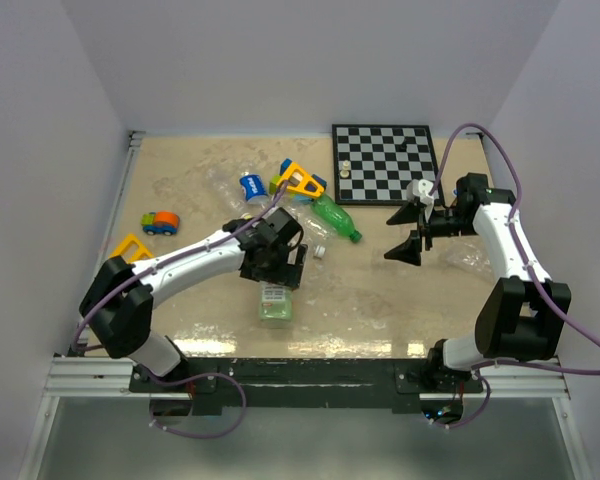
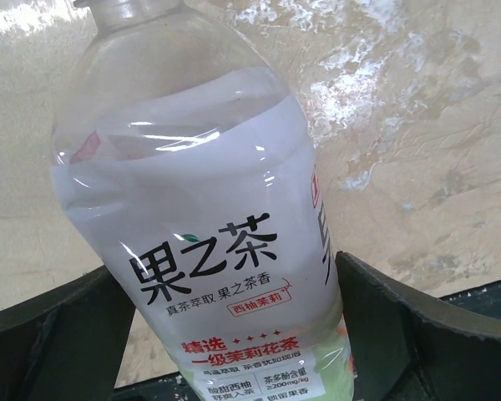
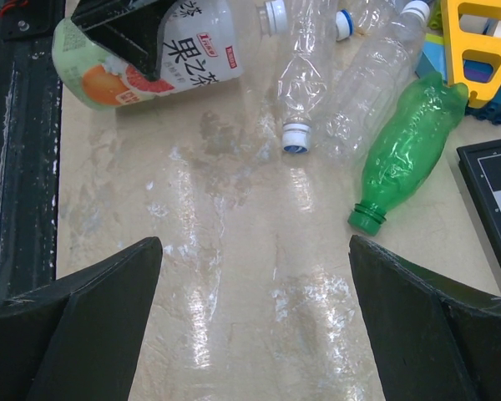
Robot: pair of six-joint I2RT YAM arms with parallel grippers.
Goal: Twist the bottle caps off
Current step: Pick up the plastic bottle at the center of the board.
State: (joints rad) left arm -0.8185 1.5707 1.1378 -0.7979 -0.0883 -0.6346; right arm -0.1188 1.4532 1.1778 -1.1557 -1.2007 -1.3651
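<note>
robot lab: walled table (image 1: pixel 380 310), bolted arms (image 1: pixel 180 265)

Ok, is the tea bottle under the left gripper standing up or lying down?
Lying down: the tea bottle rests on its side on the table, inside the open left gripper.

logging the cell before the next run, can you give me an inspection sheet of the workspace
surface: beige table, white smears and glare
job's things: white bottle caps on the necks of the clear bottles; tea bottle lying down; green bottle has its green cap on
clutter: chessboard, toy car, yellow toy frame
hands: left hand open, fingers either side of the tea bottle; right hand open over bare table
cables: purple cables along both arms, loops below the front rail
surroundings: plain walls on three sides
</note>
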